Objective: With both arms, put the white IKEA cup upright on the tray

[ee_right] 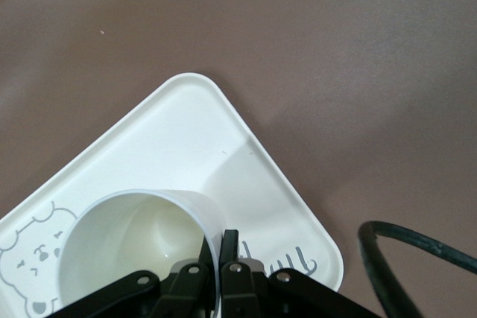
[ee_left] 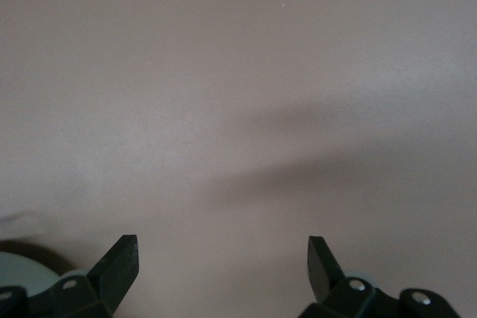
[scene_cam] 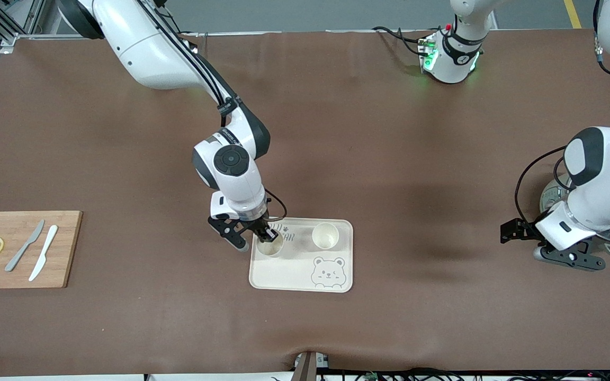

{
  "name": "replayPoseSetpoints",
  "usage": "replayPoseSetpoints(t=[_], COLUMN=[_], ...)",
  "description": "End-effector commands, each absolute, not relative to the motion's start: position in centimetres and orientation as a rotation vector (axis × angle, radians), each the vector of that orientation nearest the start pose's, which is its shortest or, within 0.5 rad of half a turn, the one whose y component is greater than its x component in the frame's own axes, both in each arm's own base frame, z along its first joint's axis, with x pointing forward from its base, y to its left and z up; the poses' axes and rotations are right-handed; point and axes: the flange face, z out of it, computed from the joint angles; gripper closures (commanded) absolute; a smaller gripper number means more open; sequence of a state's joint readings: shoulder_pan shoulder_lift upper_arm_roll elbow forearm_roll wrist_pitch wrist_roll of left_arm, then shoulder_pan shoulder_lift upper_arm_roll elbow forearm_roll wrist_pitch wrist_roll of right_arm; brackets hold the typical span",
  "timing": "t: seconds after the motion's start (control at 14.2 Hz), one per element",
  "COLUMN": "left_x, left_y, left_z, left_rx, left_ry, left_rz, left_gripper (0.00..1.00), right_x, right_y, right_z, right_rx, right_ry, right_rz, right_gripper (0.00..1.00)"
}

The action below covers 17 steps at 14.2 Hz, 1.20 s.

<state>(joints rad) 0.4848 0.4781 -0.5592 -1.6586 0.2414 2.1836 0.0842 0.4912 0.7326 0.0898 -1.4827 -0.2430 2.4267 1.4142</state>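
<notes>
The step in hand looks like the set-down of a cup on the tray. The right gripper is low over the tray's corner toward the right arm's end of the table, by the grey lettering, and the cup stands upright there, mouth up. Whether its base already rests fully on the tray I cannot tell.

In the right wrist view the jaws are nearly shut and pinch the cup's thin wall at the rim, 1 finger outside and the other inside. So the right gripper holds the cup by its lip.

A 2nd cup stands upright on the tray, beside the 1st, toward the left arm's end, apart from it.

The next move, as I judge it, calls for opening the jaws a little and lifting straight up, so the inner finger clears the rim without tipping the cup.

The left arm moves slowly. The left gripper hangs high above bare table at its own end, well apart from the tray, jaws wide open and holding nothing.
</notes>
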Motion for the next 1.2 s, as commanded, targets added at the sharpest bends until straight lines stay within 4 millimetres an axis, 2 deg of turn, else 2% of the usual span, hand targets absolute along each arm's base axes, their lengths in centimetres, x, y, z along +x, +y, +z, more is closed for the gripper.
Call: replayPoseSetpoints(t=[0.0, 0.42, 0.71, 0.99, 1.06, 1.13], left_x=[65.7, 62.0, 59.3, 57.4, 56.9, 56.5], left_y=[0.1, -1.5, -4.6, -5.6, -6.0, -6.2], left_z=[39.4, 43.5, 46.2, 49.4, 50.1, 50.8], left_rx=[-3.135, -3.087, -3.086, -3.100, -3.106, -3.104], left_ry=[0.315, 0.234, 0.242, 0.205, 0.206, 0.204], left_rz=[-0.189, -0.220, -0.176, -0.144, -0.144, -0.140], left_gripper=[0.00, 0.00, 0.00, 0.00, 0.00, 0.00], right_x=[63.0, 63.0, 63.0, 62.8, 62.8, 62.9], right_y=[39.9, 39.8, 39.8, 40.0, 40.0, 39.9], right_z=[25.6, 23.7, 23.0, 22.5, 22.5, 22.5], right_rx=[-2.821, -2.831, -2.832, -2.842, -2.842, -2.841], right_ry=[1.029, 1.019, 1.024, 1.006, 1.006, 1.008], right_rz=[-0.384, -0.411, -0.410, -0.418, -0.418, -0.419], right_gripper=[1.00, 1.00, 1.00, 1.00, 0.99, 0.89])
